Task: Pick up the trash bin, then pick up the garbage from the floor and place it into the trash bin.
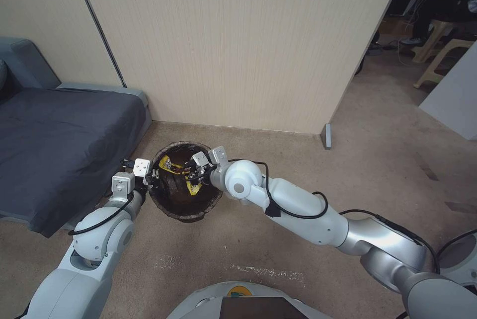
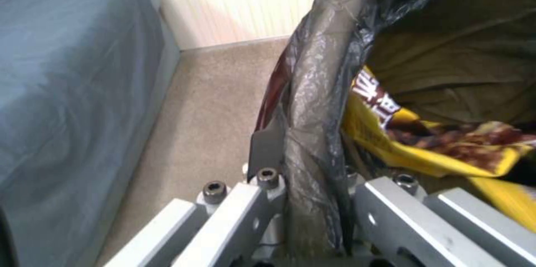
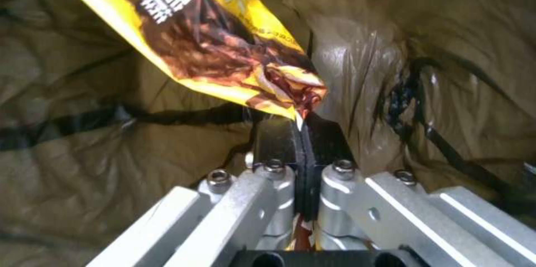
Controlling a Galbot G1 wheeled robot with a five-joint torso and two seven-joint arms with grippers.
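Observation:
The trash bin [image 1: 185, 209], lined with a dark bag, is held up off the carpet floor [image 1: 278, 239] beside the sofa. My left gripper [image 1: 153, 176] is shut on its near-left rim; in the left wrist view the bag-covered rim [image 2: 315, 103] runs between the fingers [image 2: 267, 150]. My right gripper [image 1: 193, 170] reaches down inside the bin, shut on the middle of a yellow wrapper [image 1: 191, 185]. In the right wrist view the wrapper [image 3: 217, 45] hangs from the closed fingertips [image 3: 277, 135] against the bag lining. The same yellow wrapper [image 2: 424, 141] shows inside the bin in the left wrist view.
A grey sofa [image 1: 54, 145] stands close on the left of the bin. A beige partition wall [image 1: 238, 45] rises right behind it. Open carpet stretches to the right, with pale tape marks [image 1: 268, 273] near my base.

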